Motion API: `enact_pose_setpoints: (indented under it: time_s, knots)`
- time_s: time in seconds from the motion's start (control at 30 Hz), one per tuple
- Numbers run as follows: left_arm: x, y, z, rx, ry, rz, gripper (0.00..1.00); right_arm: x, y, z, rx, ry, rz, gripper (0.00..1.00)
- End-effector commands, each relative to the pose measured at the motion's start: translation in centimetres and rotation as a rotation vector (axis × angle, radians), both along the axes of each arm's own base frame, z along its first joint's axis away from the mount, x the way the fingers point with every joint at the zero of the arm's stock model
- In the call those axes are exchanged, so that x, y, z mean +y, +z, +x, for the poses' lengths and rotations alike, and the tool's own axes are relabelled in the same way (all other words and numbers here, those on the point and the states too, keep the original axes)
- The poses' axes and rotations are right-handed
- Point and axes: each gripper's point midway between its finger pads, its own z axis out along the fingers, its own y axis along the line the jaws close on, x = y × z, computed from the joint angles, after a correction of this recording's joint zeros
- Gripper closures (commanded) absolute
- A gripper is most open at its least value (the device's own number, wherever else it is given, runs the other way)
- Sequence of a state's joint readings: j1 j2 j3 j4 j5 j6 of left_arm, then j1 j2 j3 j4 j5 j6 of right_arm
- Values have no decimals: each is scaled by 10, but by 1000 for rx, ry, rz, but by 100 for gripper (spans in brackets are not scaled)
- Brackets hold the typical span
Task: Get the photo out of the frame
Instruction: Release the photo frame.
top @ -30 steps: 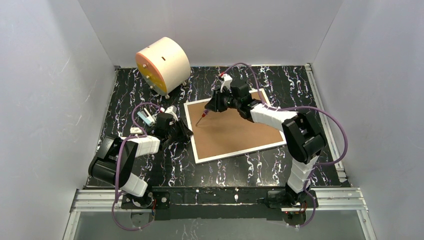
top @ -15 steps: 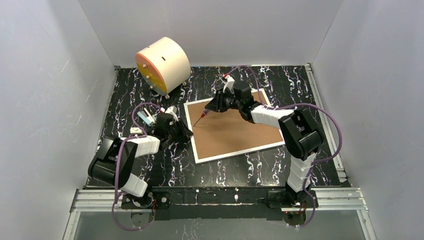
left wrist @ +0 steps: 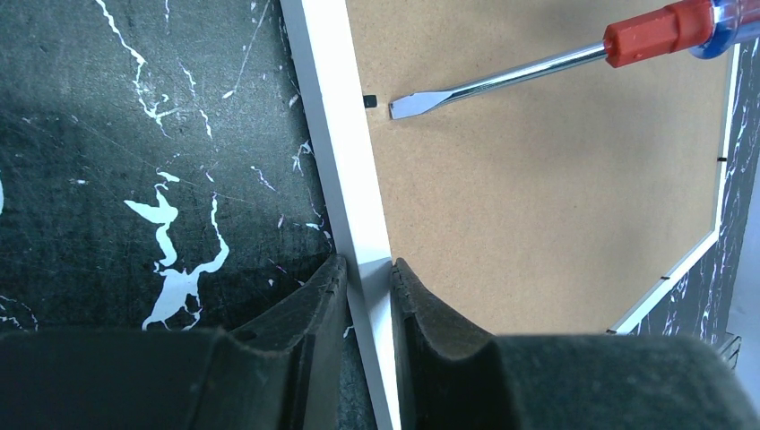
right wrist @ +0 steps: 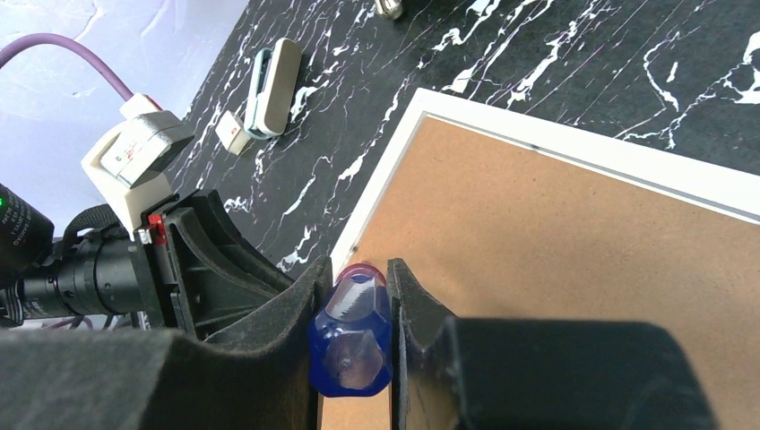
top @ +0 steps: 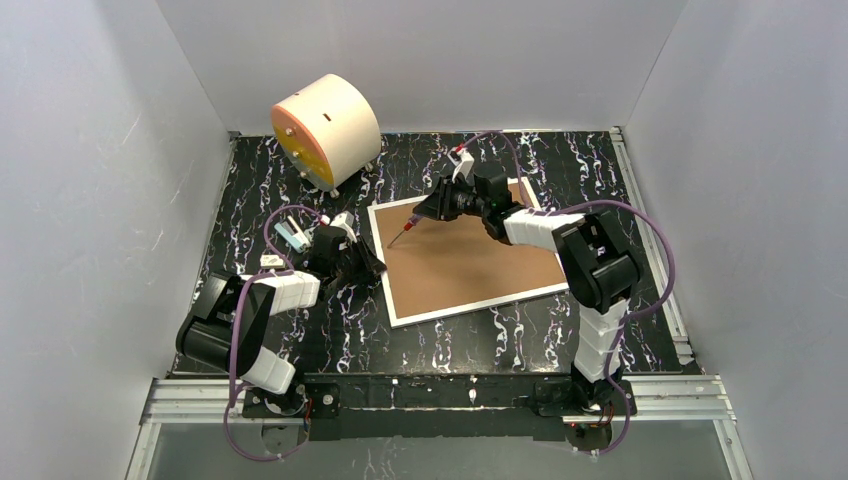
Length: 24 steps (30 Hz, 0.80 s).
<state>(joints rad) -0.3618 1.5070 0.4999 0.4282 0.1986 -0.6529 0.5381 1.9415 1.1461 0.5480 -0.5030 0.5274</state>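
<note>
The frame (top: 383, 270) lies face down on the black marbled table, its brown back panel (top: 470, 255) upward. The photo is hidden under that panel. My left gripper (top: 368, 263) is shut on the frame's left white rail (left wrist: 336, 134), one finger on each side, gripper (left wrist: 368, 266). My right gripper (top: 428, 210) is shut on the blue handle of a screwdriver (right wrist: 351, 336), gripper (right wrist: 358, 269). The screwdriver (left wrist: 502, 82) slants down over the panel. Its flat tip sits just right of a small black tab (left wrist: 368, 100) at the panel's left edge, without touching it.
A cream cylinder with an orange face (top: 325, 130) stands at the back left. A small white and teal item (top: 292, 235) lies left of the frame, behind my left arm. More black tabs (left wrist: 722, 159) show along the far rail. Grey walls enclose the table.
My right arm's elbow has swung slightly towards the back, and the screwdriver tip has crept a little farther along the frame's left edge. The left gripper has kept its hold.
</note>
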Motion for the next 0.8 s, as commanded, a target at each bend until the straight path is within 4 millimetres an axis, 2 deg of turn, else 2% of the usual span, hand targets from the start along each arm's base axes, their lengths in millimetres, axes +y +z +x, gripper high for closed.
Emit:
enact_pose_setpoints:
  time_s: [0.0, 0.47, 0.77]
  knots:
    - [19, -39, -42, 177, -26, 117, 80, 7, 0, -2, -16, 27, 30, 99]
    - [20, -43, -45, 187, -34, 117, 81, 23, -6, 3, -14, 56, 9, 99]
    - [19, -45, -45, 188, -34, 113, 82, 47, -4, 1, -95, 105, -117, 99]
